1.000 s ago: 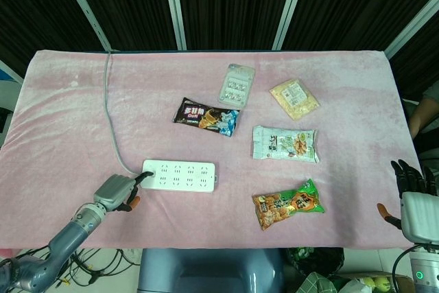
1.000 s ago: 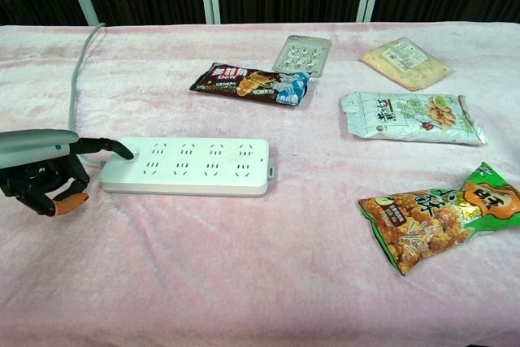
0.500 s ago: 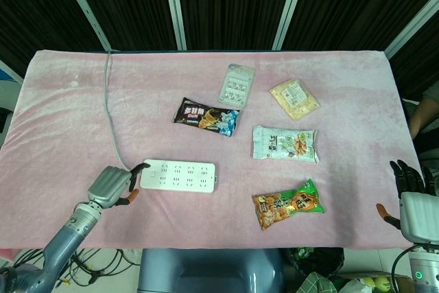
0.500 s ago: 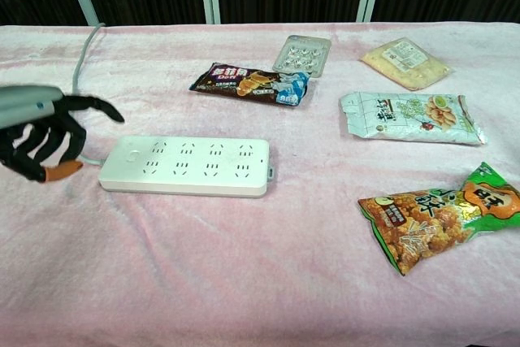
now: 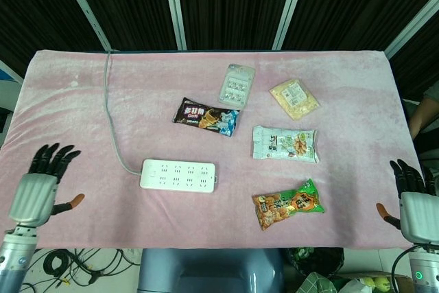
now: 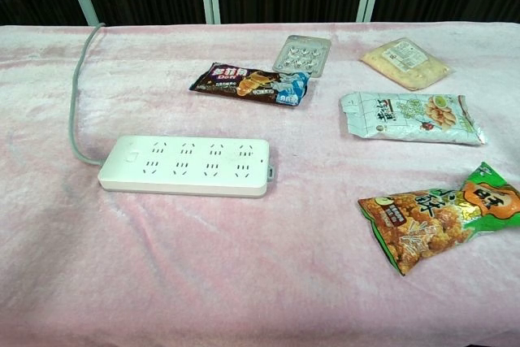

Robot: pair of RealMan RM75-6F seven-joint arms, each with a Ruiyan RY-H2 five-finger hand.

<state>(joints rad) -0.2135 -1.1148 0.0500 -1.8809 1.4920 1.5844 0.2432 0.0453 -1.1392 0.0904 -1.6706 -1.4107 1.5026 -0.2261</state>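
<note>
A white power strip (image 5: 178, 175) (image 6: 185, 166) lies flat on the pink cloth, its grey cable (image 5: 110, 111) (image 6: 77, 95) running to the far left edge. My left hand (image 5: 40, 184) hovers at the table's front left, well left of the strip, fingers spread, holding nothing. My right hand (image 5: 413, 200) sits off the front right corner, fingers spread and empty. Neither hand appears in the chest view.
Snack packs lie right of the strip: a dark bag (image 5: 206, 116) (image 6: 250, 84), a white-green bag (image 5: 284, 143) (image 6: 410, 117), a green-orange bag (image 5: 288, 204) (image 6: 443, 215), a yellow pouch (image 5: 293, 98) (image 6: 404, 61) and a clear blister tray (image 5: 236, 84) (image 6: 302, 54).
My left hand lifted off the power strip's left end and drew back to the left, opening its fingers; it has left the chest view. The right hand stayed put.
</note>
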